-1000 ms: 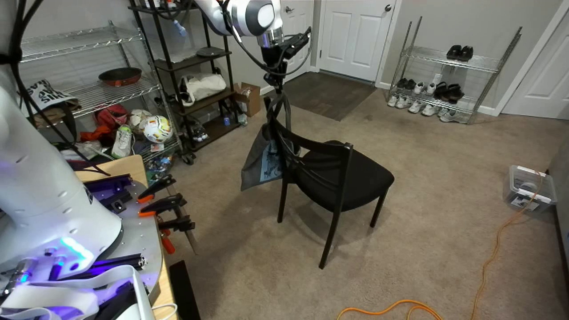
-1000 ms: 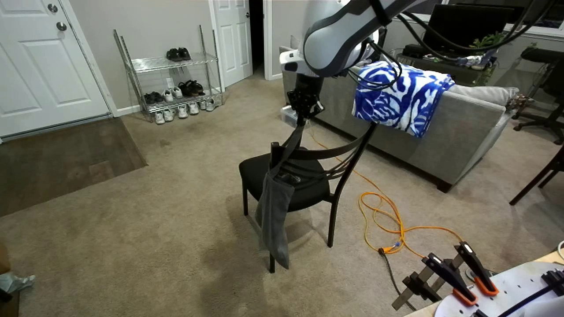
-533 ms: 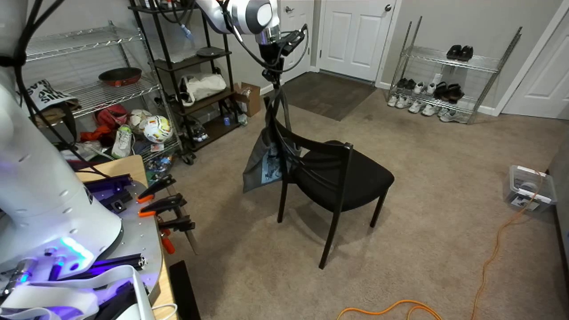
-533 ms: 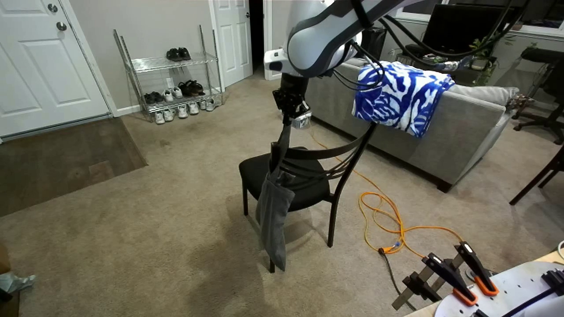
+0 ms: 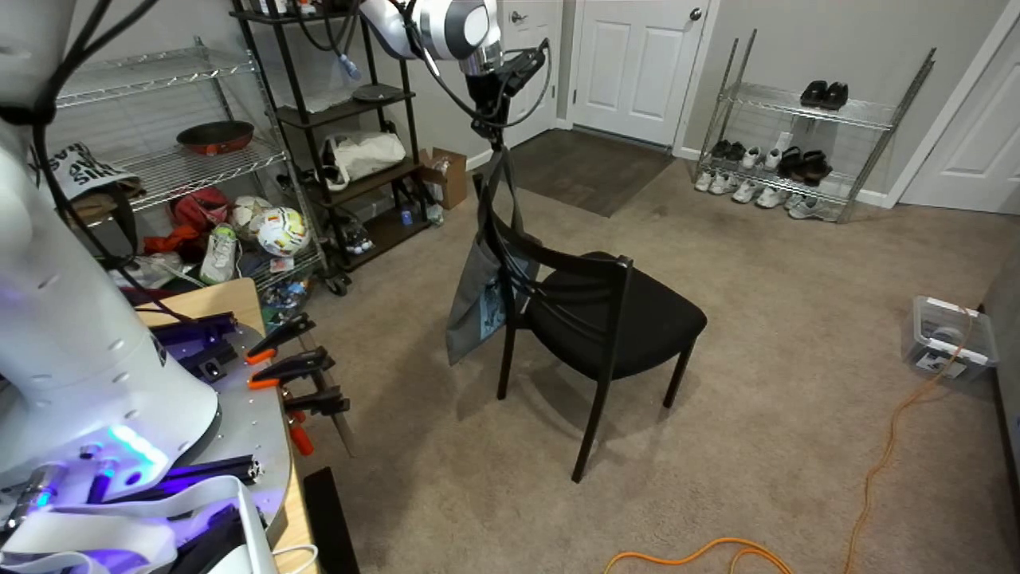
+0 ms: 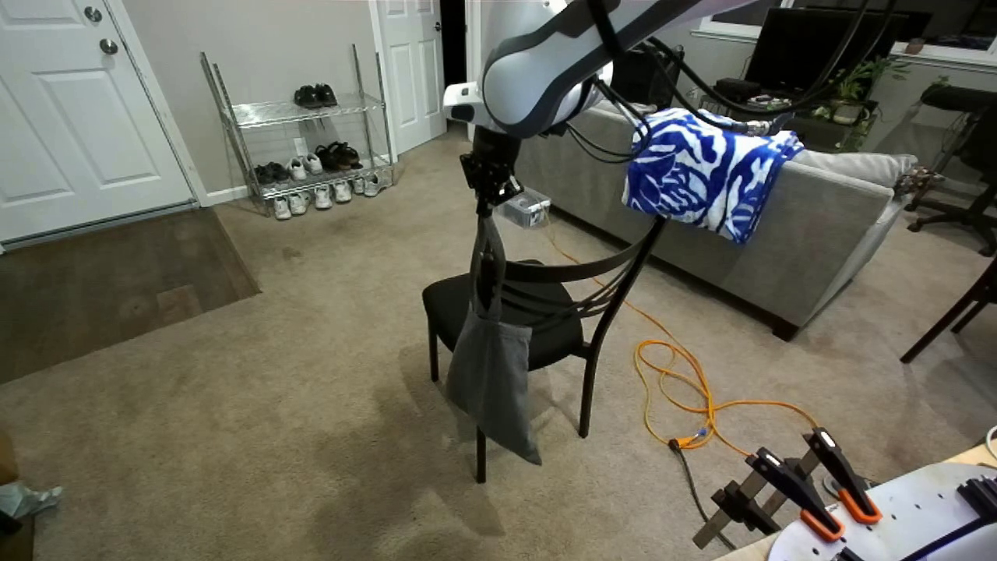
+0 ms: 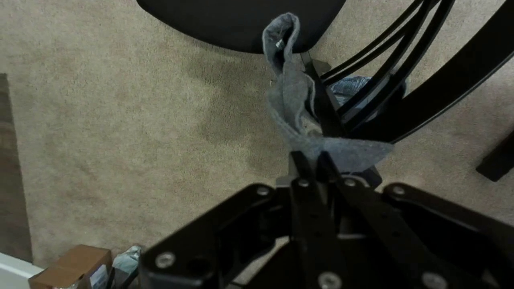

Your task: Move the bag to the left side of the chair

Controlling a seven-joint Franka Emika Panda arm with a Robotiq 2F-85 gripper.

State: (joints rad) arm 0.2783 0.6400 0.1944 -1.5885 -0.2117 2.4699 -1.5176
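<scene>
Clenching the grey handles [image 7: 293, 88] of the bag [image 6: 494, 382], the gripper [image 7: 312, 160] hangs above the chair [image 5: 637, 319] at one end of its backrest [image 7: 449, 84]. The bag dangles directly below the hand, its body beside the chair and well under the fingertips. In an exterior view a back post [image 6: 488, 276] shows between the handle strands; whether cloth and wood touch there, I cannot tell. Close by in the wrist view, the seat [image 7: 241, 20] lies past the handles at the top edge.

Carpet [image 6: 234, 405] spreads away from the bag and chair, reaching a dark wood floor [image 6: 101, 304] near the white door [image 6: 86, 125] and a shoe rack [image 6: 269, 115] farther off. Beyond the chair stands a grey sofa [image 6: 724, 273], and an orange cord [image 6: 759, 402] loops over the carpet. Black clamps [image 5: 291, 367] jut from the edge of the robot's table [image 5: 215, 301], well apart from the bag.

One chair leg [image 6: 480, 460] is partly behind the bag in an exterior view. The print [image 5: 490, 307] on the bag is partly covered by the chair and too small to make out. Both exterior views cut off the arm [image 6: 537, 86] at the top.
</scene>
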